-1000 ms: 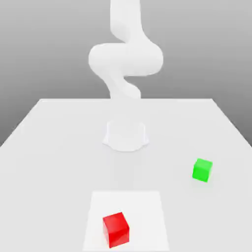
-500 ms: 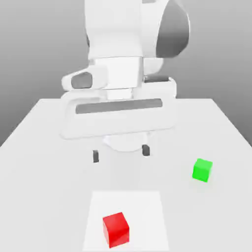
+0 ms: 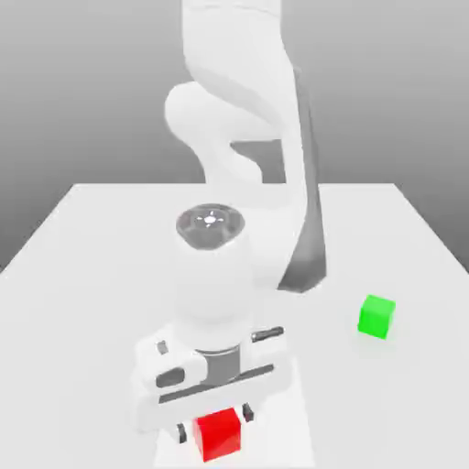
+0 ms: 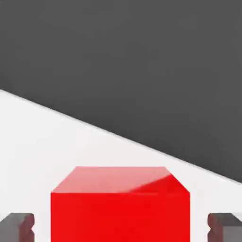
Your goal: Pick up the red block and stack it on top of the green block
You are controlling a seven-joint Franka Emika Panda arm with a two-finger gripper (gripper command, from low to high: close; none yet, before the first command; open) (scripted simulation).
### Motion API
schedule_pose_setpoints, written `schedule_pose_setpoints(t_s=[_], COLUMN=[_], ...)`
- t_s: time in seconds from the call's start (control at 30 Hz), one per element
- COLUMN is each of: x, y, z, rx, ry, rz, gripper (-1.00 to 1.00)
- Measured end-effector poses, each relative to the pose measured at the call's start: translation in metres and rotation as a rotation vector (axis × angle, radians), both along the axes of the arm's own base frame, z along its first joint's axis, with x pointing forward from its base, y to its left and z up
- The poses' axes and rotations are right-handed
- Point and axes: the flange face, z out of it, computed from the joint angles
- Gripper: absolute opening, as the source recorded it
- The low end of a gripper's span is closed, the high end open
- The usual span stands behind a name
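Observation:
The red block (image 3: pixel 218 436) sits on the white table near its front edge, and its glossy top and side show close up in the hand view (image 4: pixel 120 208). My gripper (image 3: pixel 213 423) has come straight down over it and is still open around it, one dark fingertip (image 4: pixel 19 227) at each of two opposite sides. The block still rests on the table. The green block (image 3: pixel 376 316) stands alone toward the exterior view's right, well apart from the gripper and a little farther back.
The white table (image 3: pixel 92 275) runs back to the arm's base. A paler square patch (image 3: pixel 293 430) marks the surface under the red block. The bent arm (image 3: pixel 238 137) rises behind the hand. Bare tabletop lies between the two blocks.
The hand has dropped from high above the table's middle to the red block at the front, and the fingers are still open, clear of its sides. Neither block has moved.

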Motion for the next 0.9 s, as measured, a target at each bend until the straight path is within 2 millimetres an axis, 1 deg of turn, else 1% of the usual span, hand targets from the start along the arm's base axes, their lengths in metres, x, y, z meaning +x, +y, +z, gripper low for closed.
schedule_pose_setpoints(t_s=[0.07,0.1,0.13,0.2,0.3,0.33,0.37,0.4,0.43,0.47,0.57,0.63,0.73,0.83,0.87,0.9], x=[0.000,0.000,0.000,0.001,0.000,-0.005,-0.012,-0.021,-0.032,-0.047,-0.096,-0.127,-0.178,-0.234,-0.242,-0.246], y=[0.000,0.000,0.000,0.000,0.002,0.019,0.041,0.064,0.093,0.125,0.192,0.217,0.247,0.271,0.274,0.276], z=[0.000,-0.003,0.001,0.021,0.055,0.062,0.067,0.071,0.075,0.078,0.087,0.092,0.097,0.100,0.095,0.089], rx=[0.000,0.000,0.000,-0.001,0.001,0.007,0.014,0.021,0.026,0.031,0.038,0.038,0.029,0.009,0.002,-0.004], ry=[0.001,0.001,0.001,0.000,0.000,0.001,0.002,0.002,0.004,0.005,0.008,0.008,0.007,0.003,0.002,0.001], rz=[0.000,0.000,0.000,0.001,0.006,0.050,0.111,0.179,0.261,0.357,0.594,0.721,0.918,1.132,1.166,1.183], gripper=[-1.00,-1.00,-1.00,-1.00,-1.00,-1.00,-1.00,-1.00,-1.00,-1.00,-1.00,-1.00,-1.00,-1.00,-1.00,-1.00])
